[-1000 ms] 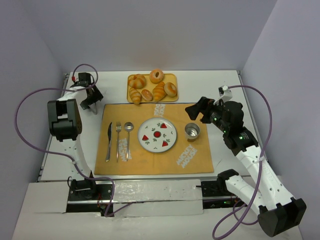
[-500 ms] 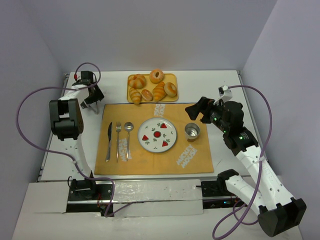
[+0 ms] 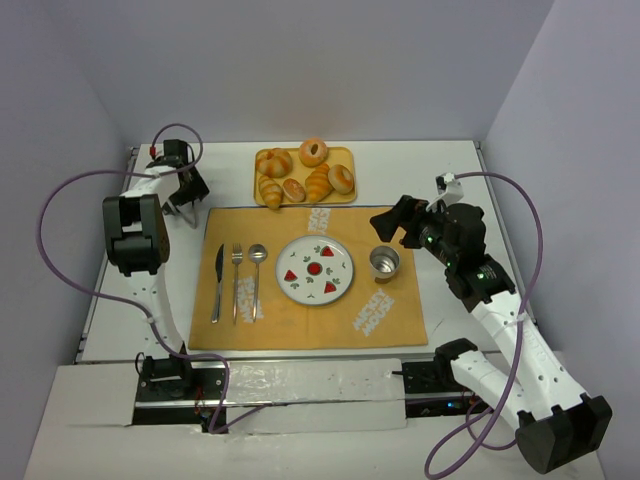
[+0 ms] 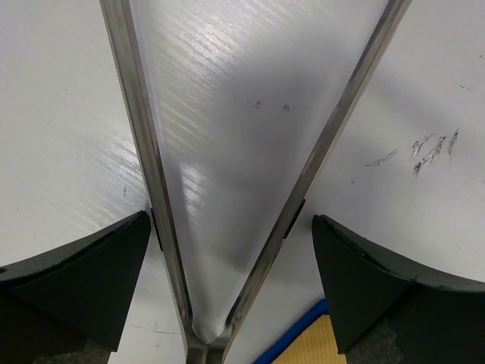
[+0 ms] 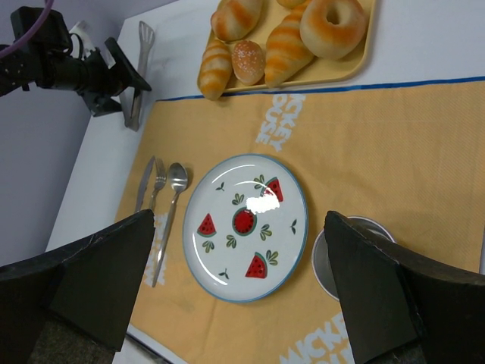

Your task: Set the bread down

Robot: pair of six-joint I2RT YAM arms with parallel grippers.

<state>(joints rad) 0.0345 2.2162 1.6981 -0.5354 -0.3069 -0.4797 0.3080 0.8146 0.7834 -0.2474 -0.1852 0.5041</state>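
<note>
Golden croissants point(image 3: 318, 183) lie on a yellow tray point(image 3: 345, 153) at the back, one more at its left end point(image 3: 270, 192); in the right wrist view they show at the top point(image 5: 292, 42) point(image 5: 216, 68). The watermelon-patterned plate point(image 3: 315, 270) sits bare on the orange mat. My left gripper point(image 3: 184, 198) is open at the far left, its jaws astride metal tongs point(image 4: 155, 189) that lie on the white table; the left wrist view point(image 4: 231, 220) shows both tong arms between the fingers. My right gripper point(image 3: 388, 222) is open and empty, hovering by the cup, above the plate point(image 5: 246, 227) in its own view point(image 5: 239, 218).
Two doughnuts point(image 3: 314, 151) and a small bun point(image 3: 294, 189) share the tray. A knife, fork and spoon point(image 3: 237, 280) lie left of the plate. A metal cup point(image 3: 384, 262) stands right of it. The orange mat point(image 3: 380, 320) covers the table's middle.
My left gripper has shifted slightly toward the back over the tongs. The right arm has not moved.
</note>
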